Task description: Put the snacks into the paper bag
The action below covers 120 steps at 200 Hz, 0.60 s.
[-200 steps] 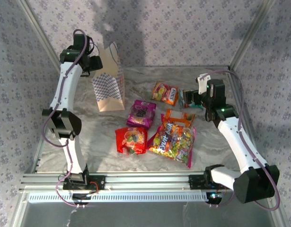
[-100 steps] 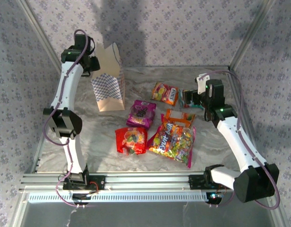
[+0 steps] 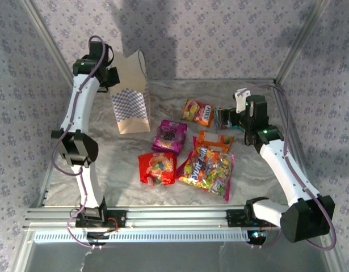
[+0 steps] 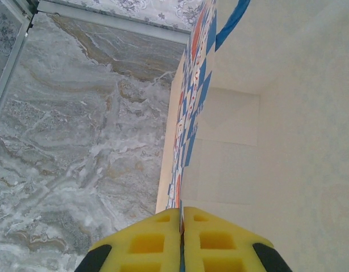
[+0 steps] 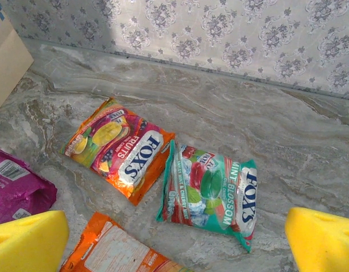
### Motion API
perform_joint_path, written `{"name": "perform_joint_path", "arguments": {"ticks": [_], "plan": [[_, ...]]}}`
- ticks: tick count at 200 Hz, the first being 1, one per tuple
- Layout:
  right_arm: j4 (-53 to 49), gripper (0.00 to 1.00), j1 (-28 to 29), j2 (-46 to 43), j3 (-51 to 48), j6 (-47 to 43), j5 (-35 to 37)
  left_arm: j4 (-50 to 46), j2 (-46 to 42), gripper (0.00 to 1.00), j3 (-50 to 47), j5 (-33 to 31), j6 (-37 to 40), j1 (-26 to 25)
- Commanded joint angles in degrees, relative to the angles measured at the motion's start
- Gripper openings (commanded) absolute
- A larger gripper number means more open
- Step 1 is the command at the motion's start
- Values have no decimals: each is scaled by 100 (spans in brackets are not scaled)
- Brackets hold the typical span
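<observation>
Marbled worktop (image 3: 123, 170) with six snack packets. Nearest: red packet (image 3: 157, 168) and multicoloured packet (image 3: 207, 167); behind them purple packet (image 3: 170, 136) and small orange packet (image 3: 217, 139); then orange packet (image 3: 198, 111) and teal-white packet (image 5: 211, 195), with the right hand (image 5: 177, 243), spread wide apart, over these. Farthest: upright paper bag (image 3: 130, 96), its wall clamped in the left hand (image 4: 182, 218).

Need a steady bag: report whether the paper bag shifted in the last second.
Yes. The paper bag's top has spread leftward, where the left gripper pinches its wall; its base holds its spot by the table's back edge.
</observation>
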Motion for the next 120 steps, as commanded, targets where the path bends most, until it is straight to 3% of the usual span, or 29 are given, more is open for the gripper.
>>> {"name": "perform_joint_path", "arguments": {"ticks": [1, 24, 120], "plan": [[-152, 100, 63, -86, 28, 91, 70, -116, -424, 0, -138, 190, 119, 7], [-200, 100, 91, -116, 21, 98, 95, -190, -595, 0, -297, 441, 168, 53], [-390, 100, 283, -293, 1, 175, 191, -54, -1880, 0, -2086, 453, 389, 96]]}}
